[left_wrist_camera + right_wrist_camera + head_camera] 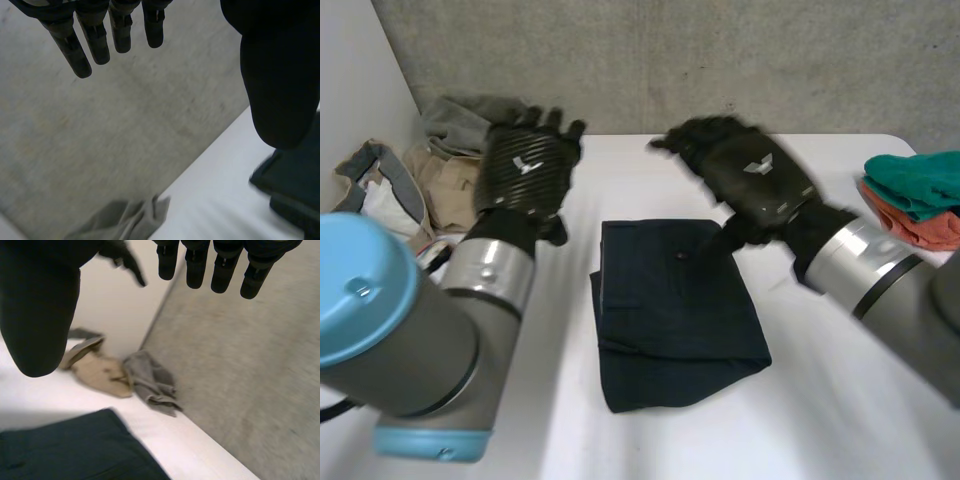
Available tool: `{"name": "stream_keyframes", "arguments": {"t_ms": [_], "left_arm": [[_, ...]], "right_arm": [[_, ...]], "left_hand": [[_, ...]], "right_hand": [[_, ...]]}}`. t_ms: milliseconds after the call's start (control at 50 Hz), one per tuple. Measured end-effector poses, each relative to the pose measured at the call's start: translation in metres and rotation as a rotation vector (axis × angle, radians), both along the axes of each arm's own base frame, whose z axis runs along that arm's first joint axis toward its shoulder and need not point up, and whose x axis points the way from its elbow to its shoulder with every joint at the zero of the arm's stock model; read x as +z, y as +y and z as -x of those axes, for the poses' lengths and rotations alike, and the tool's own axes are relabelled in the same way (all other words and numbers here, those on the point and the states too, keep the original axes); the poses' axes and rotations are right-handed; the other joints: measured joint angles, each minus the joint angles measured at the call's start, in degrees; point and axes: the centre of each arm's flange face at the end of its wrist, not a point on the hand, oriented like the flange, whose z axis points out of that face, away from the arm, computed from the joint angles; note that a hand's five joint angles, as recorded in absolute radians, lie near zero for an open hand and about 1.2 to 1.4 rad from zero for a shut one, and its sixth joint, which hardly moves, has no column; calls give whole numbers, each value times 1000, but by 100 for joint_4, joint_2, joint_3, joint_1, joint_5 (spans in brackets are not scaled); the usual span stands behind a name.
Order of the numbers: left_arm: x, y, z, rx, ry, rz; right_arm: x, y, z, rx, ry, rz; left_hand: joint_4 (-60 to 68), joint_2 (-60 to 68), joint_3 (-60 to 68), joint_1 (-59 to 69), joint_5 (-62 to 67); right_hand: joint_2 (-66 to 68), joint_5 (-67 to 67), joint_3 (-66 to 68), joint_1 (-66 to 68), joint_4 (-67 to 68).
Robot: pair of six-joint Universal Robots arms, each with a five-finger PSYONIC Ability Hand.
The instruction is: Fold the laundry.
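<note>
A white worktop (pixel 840 400) runs back to a grey concrete wall (pixel 720 60). Nearest me, in the middle of it, lies the dark garment (pixel 675 310), folded into a rough rectangle. Its near edge is uneven, with one layer jutting out at the corner.

Above it, the left hand (pixel 525 170) hangs off its left side and the right hand (pixel 750 175) over its far right corner. Both have straight fingers with the thumb held apart, and neither holds or touches anything.

Further back, a heap of unfolded clothes (pixel 445 160) sits at the far left. A teal cloth (pixel 920 180) lies on an orange cloth (pixel 925 228) at the far right.

The garment looks due for a tidier fold. I'd say each hand should come down on a matching corner, pinch through every layer, and square up that ragged near edge before turning it over.
</note>
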Motion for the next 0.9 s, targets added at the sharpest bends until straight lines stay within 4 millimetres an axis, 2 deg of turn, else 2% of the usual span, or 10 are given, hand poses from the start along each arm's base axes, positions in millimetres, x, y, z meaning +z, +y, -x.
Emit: {"name": "stream_keyframes", "arguments": {"t_ms": [80, 180, 260, 300, 360, 460, 560, 720, 820, 900], "left_arm": [[-3, -1, 28, -89, 2, -1], [-20, -6, 57, -158, -16, -53], [-42, -18, 76, -178, -33, -146], [-49, -22, 80, -178, -38, -180], [-71, -31, 86, -168, -64, -287], [-95, -33, 83, -141, -119, -419], [-110, -24, 70, -78, -195, -527], [-113, -6, 51, 9, -269, -568], [-116, -2, 48, 21, -290, -572], [-121, -1, 47, 26, -308, -575]], "right_arm": [[8, -19, 16, -66, -76, -94], [-3, -42, 27, -127, -78, -223], [-27, -63, 26, -171, -16, -379], [-35, -70, 25, -187, 7, -417], [-54, -85, 22, -228, 70, -470], [-75, -92, 15, -242, 158, -462], [-98, -84, 1, -196, 263, -433], [-133, -70, -12, -133, 401, -406], [-142, -69, -11, -145, 467, -369], [-139, -69, -10, -166, 498, -329]], "left_hand": [[0, 0, 0, 0, 0], [0, 0, 0, 0, 0], [0, 0, 0, 0, 0], [0, 0, 0, 0, 0], [1, 0, 0, 0, 0], [1, 0, 0, 0, 0], [1, 0, 0, 0, 0], [1, 0, 0, 0, 0], [1, 0, 0, 0, 0], [1, -5, 0, 0, 0]], "right_hand": [[0, 0, 0, 0, 0], [0, 0, 0, 0, 0], [0, 0, 0, 0, 0], [0, 0, 0, 0, 0], [0, 0, 0, 0, 0], [0, 0, 0, 0, 0], [0, 0, 0, 0, 0], [-51, 0, 0, 0, 0], [-153, -1, -61, -168, 0], [-187, 0, -61, -225, 0]]}}
